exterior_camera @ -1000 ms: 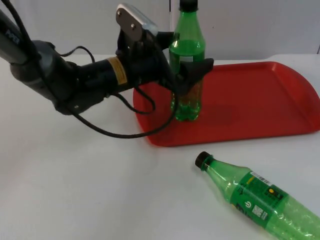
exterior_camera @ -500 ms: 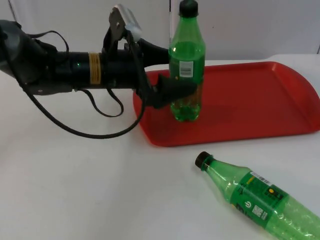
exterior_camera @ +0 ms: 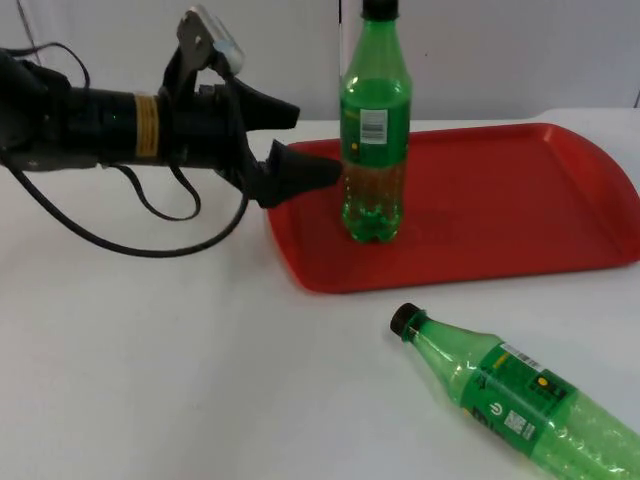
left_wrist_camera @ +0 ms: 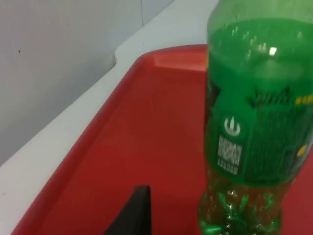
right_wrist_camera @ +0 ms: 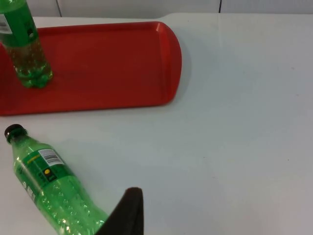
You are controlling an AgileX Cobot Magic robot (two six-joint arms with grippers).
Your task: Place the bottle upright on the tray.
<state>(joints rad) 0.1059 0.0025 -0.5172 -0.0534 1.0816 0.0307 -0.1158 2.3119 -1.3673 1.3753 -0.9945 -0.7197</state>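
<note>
Jaws of the left gripper (exterior_camera: 300,145) are spread apart and grasp nothing; it hovers just beside the left edge of the flat red plastic tray (exterior_camera: 520,190), apart from the upright green plastic bottle with a black cap (exterior_camera: 374,130). That bottle stands on its base on the tray, near the tray's left end. A second green plastic bottle with a printed label (exterior_camera: 510,400) lies on its side on the white table top (exterior_camera: 150,380), in front of the tray and clear of it.

The right gripper waits over the table; whether its fingers are spread or closed I cannot tell (one dark fingertip gives too little).

As a judgement: the standing bottle is tall on a narrow base, so a sideways brush from the spread fingers so near it could tip it. The lying bottle is round and could roll if nudged.

The left wrist view shows the standing bottle's label (left_wrist_camera: 254,142) and ribbed base close up against the tray floor (left_wrist_camera: 132,147). The right wrist view gives the lying bottle (right_wrist_camera: 49,188), the standing one (right_wrist_camera: 24,44) and the tray's rounded far end (right_wrist_camera: 171,58), with bare table beyond.
</note>
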